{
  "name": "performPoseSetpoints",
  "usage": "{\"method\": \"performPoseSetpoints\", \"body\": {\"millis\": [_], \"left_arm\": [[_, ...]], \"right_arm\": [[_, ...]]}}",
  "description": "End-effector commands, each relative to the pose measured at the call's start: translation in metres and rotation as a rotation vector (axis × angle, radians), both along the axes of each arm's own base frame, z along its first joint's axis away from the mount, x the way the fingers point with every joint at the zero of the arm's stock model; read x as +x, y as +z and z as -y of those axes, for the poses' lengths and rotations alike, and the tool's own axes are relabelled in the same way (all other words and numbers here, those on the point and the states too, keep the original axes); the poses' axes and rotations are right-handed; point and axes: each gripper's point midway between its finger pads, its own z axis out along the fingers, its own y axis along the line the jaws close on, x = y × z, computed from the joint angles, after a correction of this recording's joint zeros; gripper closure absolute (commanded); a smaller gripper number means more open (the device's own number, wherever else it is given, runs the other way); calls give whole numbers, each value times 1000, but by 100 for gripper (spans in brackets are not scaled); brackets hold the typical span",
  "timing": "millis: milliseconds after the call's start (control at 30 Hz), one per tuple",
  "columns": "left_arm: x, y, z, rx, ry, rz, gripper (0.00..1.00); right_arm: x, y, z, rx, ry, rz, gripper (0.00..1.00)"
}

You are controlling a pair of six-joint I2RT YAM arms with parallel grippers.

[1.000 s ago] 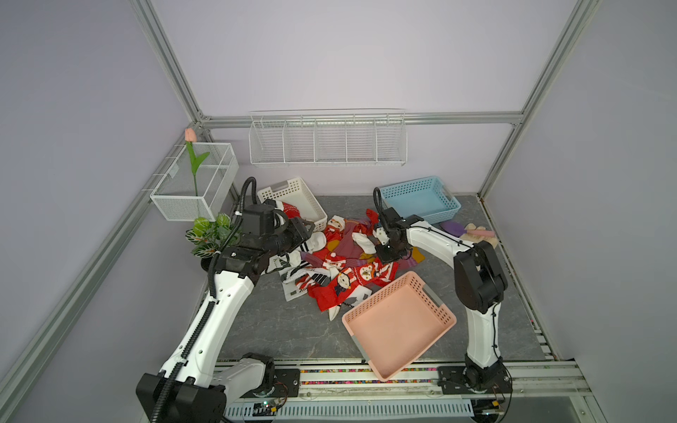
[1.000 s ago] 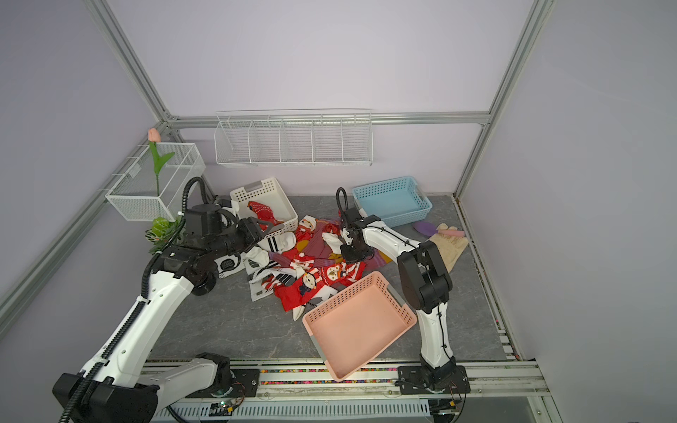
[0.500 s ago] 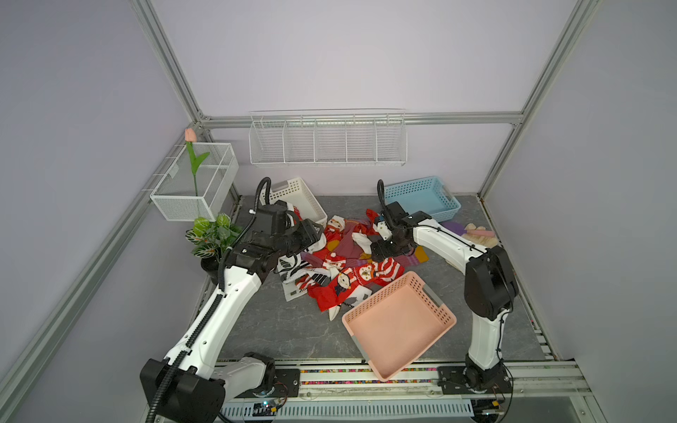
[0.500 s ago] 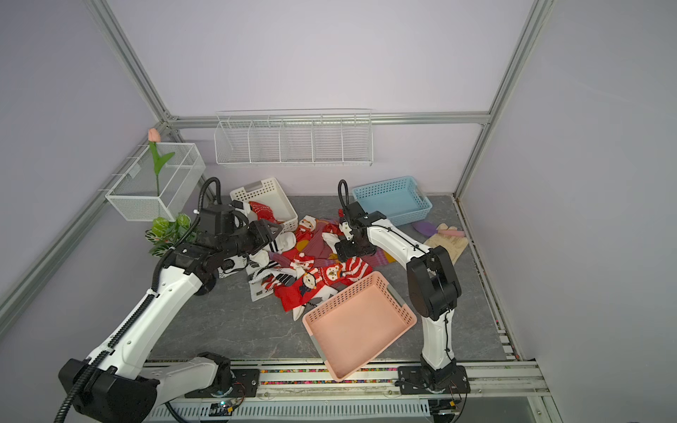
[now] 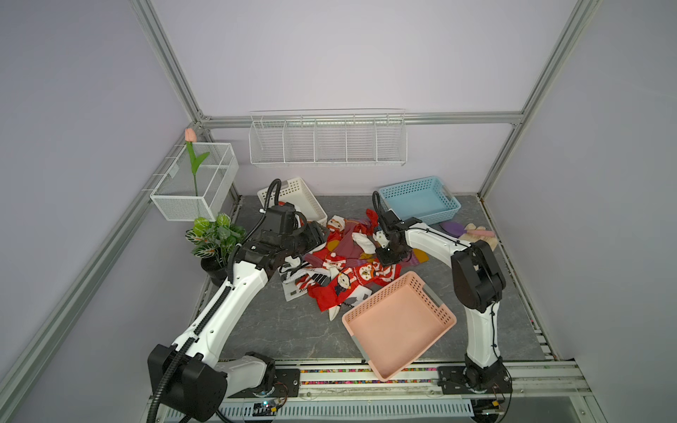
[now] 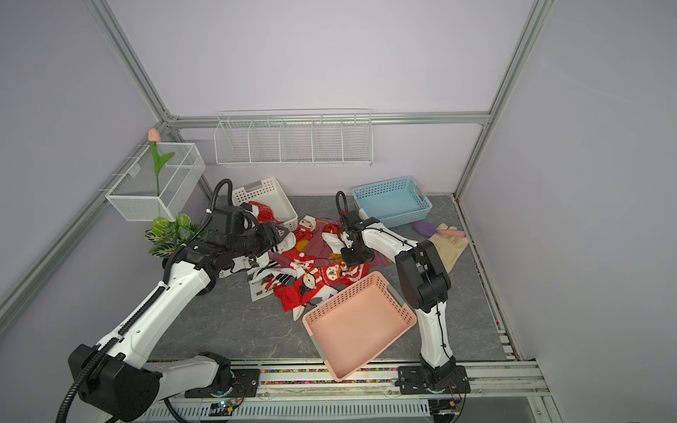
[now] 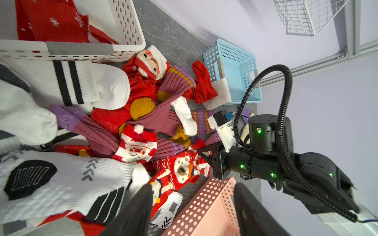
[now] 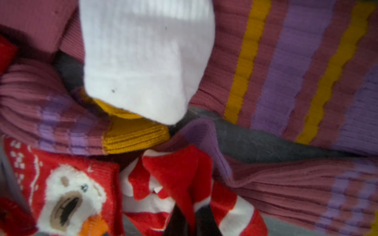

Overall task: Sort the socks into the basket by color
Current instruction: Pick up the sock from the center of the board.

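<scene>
I see R claw (image 8: 189, 219) pinching a red-white striped sock (image 8: 178, 169) in the sock pile (image 5: 348, 273), btwn white basket (image 5: 293, 185), blue basket (image 5: 410, 185) & pink basket (image 5: 388, 295). L claw (image 7: 194, 186) spread, empty.

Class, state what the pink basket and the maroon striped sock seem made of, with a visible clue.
Pink basket: probably moulded plastic, matte; rigid walls with regular holes. Maroon striped sock: likely knitted fabric, soft; fine ribs and folds show.
</scene>
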Motion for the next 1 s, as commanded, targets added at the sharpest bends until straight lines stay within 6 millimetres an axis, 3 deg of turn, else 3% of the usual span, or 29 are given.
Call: {"method": "performPoseSetpoints", "body": {"millis": [0, 200, 500, 967], "left_arm": [[0, -5, 5, 41, -27, 16, 41], [-2, -6, 24, 55, -97, 57, 38], [-12, -7, 64, -5, -219, 125, 33], [-21, -30, 82, -6, -287, 146, 30]], "right_arm": [[-2, 43, -1, 37, 7, 72, 93], [-17, 92, -19, 147, 43, 110, 93], [-41, 155, -66, 492, 126, 130, 93], [-61, 197, -95, 782, 175, 83, 93]]}}
